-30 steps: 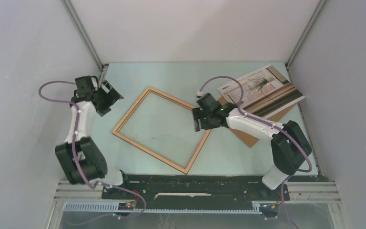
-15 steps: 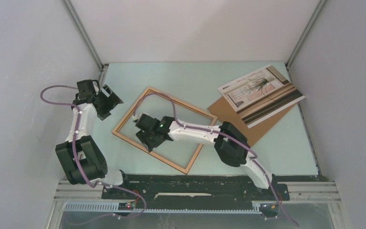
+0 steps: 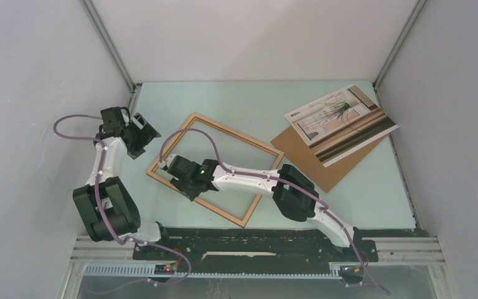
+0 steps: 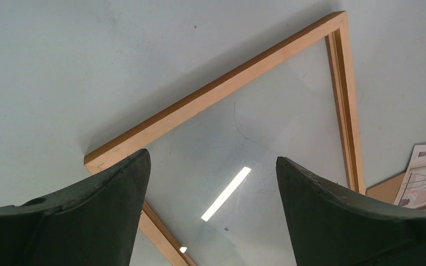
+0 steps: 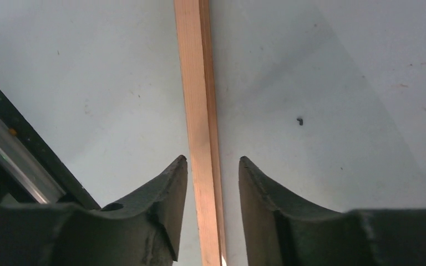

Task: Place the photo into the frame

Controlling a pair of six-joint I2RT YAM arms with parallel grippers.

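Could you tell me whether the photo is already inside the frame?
No, the photo lies on the board, well apart from the frame.

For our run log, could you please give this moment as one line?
right pincer: open over frame rail; left pincer: open, empty; photo: on backing board

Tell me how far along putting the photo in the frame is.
Done: nothing yet; the photo lies on the backing board, apart from the frame. In hand: the right gripper, jaws open, straddles the frame's near-left rail. To do: moving the photo into the frame.
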